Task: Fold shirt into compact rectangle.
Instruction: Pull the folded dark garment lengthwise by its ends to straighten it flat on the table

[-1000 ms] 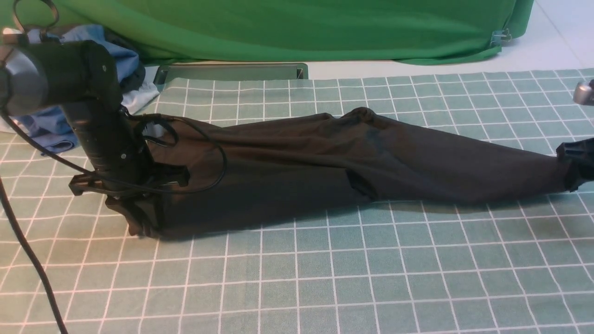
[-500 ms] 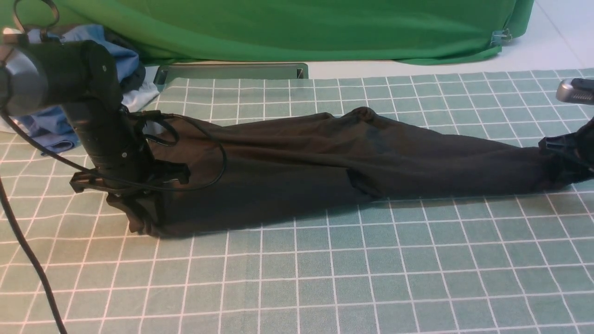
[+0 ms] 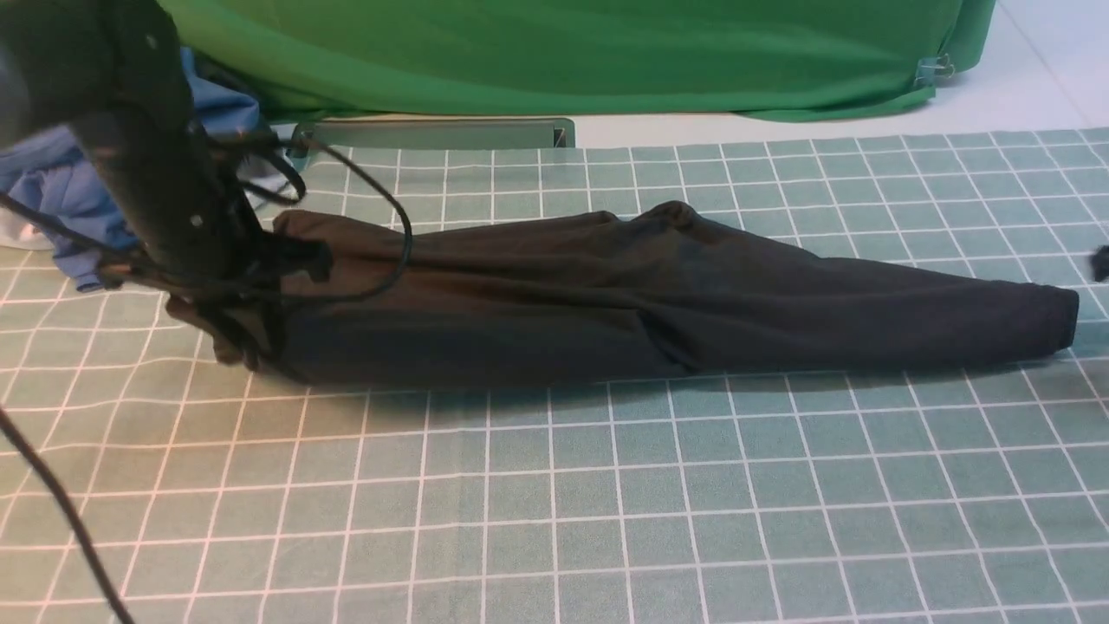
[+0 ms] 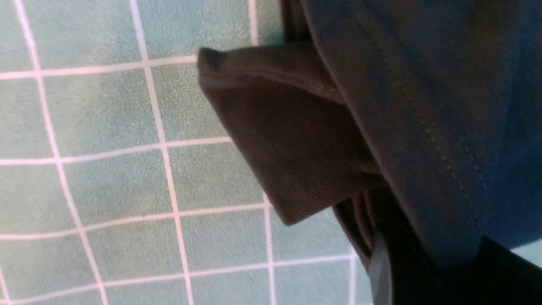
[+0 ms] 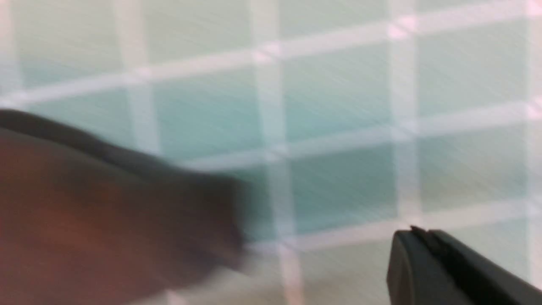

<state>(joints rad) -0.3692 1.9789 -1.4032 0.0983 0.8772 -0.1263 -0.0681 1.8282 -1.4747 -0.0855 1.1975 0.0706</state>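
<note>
The black shirt (image 3: 676, 303) lies as a long narrow band across the checked mat (image 3: 554, 503). My left gripper (image 3: 232, 336) is shut on the shirt's left end and holds it slightly off the mat. The left wrist view shows a folded flap and a stitched hem of the shirt (image 4: 296, 140) hanging from the left gripper (image 4: 419, 275). The shirt's right end (image 3: 1053, 321) rests on the mat, free. Only a dark tip of my right gripper (image 3: 1100, 263) shows at the right edge. In its wrist view the right gripper (image 5: 417, 234) is shut on nothing, apart from the blurred shirt (image 5: 106, 220).
A big green cloth (image 3: 554, 52) hangs along the back. Blue and white garments (image 3: 61, 186) are heaped at the back left behind my left arm. A grey metal channel (image 3: 433, 134) lies at the mat's far edge. The left arm's black cable (image 3: 394, 221) loops over the shirt.
My right gripper has drawn away from the shirt's right end toward the right edge and has shut empty. The left arm has moved up and back with the left end.
</note>
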